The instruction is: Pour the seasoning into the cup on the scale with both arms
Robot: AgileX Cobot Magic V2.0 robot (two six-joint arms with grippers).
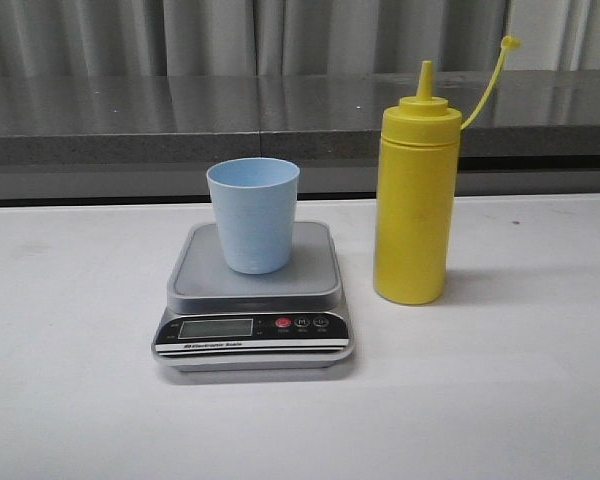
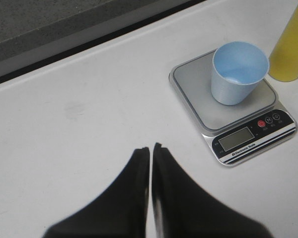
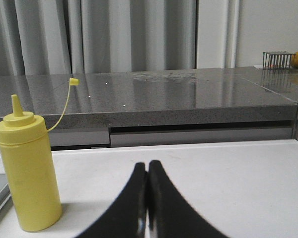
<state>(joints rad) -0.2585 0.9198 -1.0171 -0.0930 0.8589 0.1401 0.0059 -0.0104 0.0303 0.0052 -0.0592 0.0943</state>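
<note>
Pale blue cup (image 1: 253,214) upright on scale (image 1: 254,296) platform, inside seemingly empty | yellow squeeze bottle (image 1: 416,200) upright on white worktop (image 1: 500,380) just right of scale, cap off, dangling on strap | LCD unreadable | left tool (image 2: 150,148) clenched, empty | right tool (image 3: 147,168) clenched, empty; both arms unseen from front, fingers cut off by frame edge.

Blue cup (image 1: 253,215) upright on scale (image 1: 253,312), yellow seasoning (image 1: 415,205) beside
</note>
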